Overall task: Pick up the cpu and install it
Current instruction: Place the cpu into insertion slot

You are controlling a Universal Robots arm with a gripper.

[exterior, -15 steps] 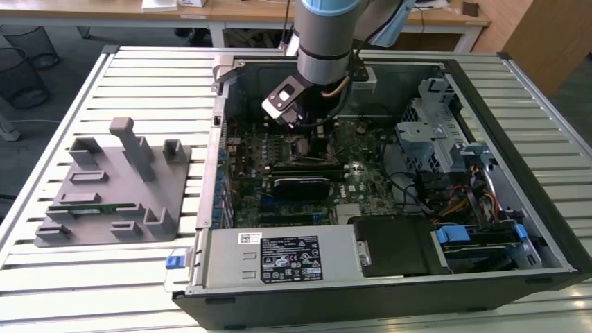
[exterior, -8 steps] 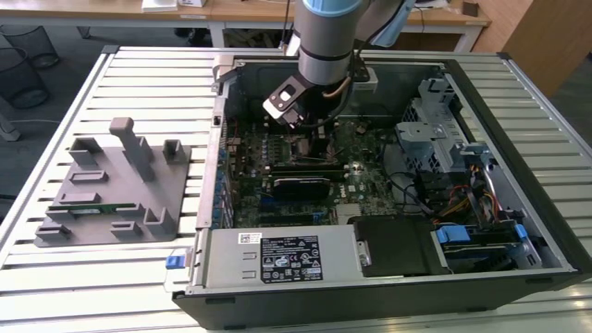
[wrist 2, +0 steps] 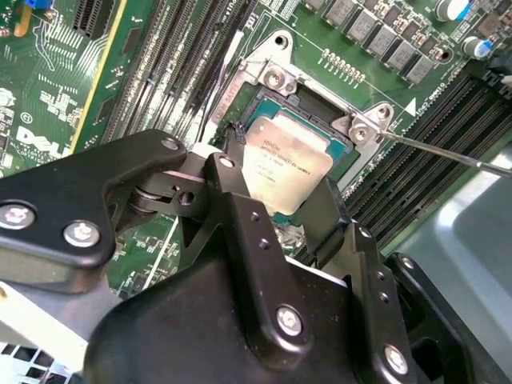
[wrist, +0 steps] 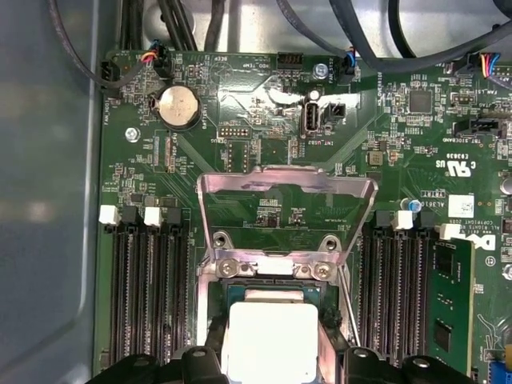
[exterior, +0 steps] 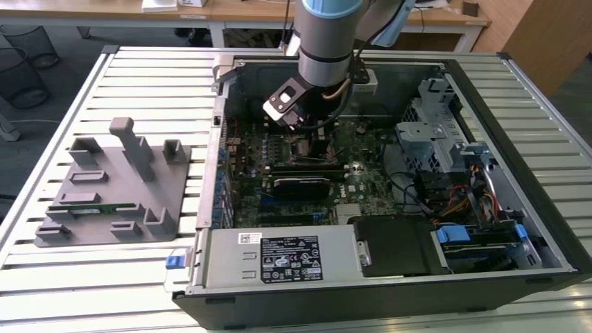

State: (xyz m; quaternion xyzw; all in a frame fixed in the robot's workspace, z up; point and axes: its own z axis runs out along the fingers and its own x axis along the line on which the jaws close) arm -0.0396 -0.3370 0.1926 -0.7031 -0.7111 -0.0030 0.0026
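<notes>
We see the small, flat, square, silver-topped cpu (wrist 2: 290,164) clasped between the black fingers (wrist 2: 228,172) of the hand (wrist 2: 276,192), just over the open metal-framed socket (wrist 2: 276,80) on the green motherboard (wrist 2: 48,96). The silver load plate (wrist: 286,188) stands raised. The black computer case (exterior: 370,305) lies on the slatted surface (exterior: 148,83).

Open computer case (exterior: 416,295), grey fixture (exterior: 138,154), memory stick (exterior: 93,207)

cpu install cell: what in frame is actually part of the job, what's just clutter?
In the job: cpu, held in the gripper; open socket under it; raised load plate.
Lying about: green memory stick on grey fixture; coin cell; wire bins.
</notes>
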